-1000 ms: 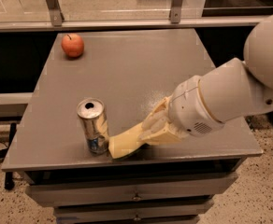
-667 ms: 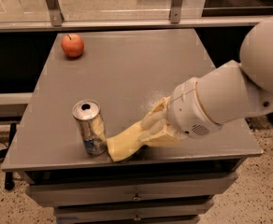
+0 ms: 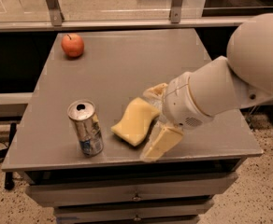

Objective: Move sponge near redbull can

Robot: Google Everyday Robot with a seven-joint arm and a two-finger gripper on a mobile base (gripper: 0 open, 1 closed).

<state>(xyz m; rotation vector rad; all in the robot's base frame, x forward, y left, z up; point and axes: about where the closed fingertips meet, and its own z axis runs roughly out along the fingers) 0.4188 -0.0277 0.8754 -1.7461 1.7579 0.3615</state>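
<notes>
We see the grey bench (image 3: 141, 55) filling most of the view. The robot's white arm (image 3: 248, 78) reaches in over its right edge toward the front. At the end of the arm the gripper (image 3: 151, 124) sits close to the front edge. Its two pale fingers are spread wide, one behind the sponge and one in front of it, almost at the bench's lip. We read it as open and holding nothing.

The sponge (image 3: 134, 120) is tilted, still dropping onto the bench between those fingers, near the middle of the front edge. The redbull can (image 3: 86, 127) stands upright just beside it, toward the front-left corner, with a narrow strip of bench between them. The apple (image 3: 72, 45) rests well apart, near the back-left corner.

We judge the placement essentially done, so the risk now lies in the retreat. The fingers flank the sponge closely. If either catches the soft foam as the arm pulls back, it could drag the sponge away from the can or over the front edge. Any drift leftward could push the sponge into the slim can and topple it.
</notes>
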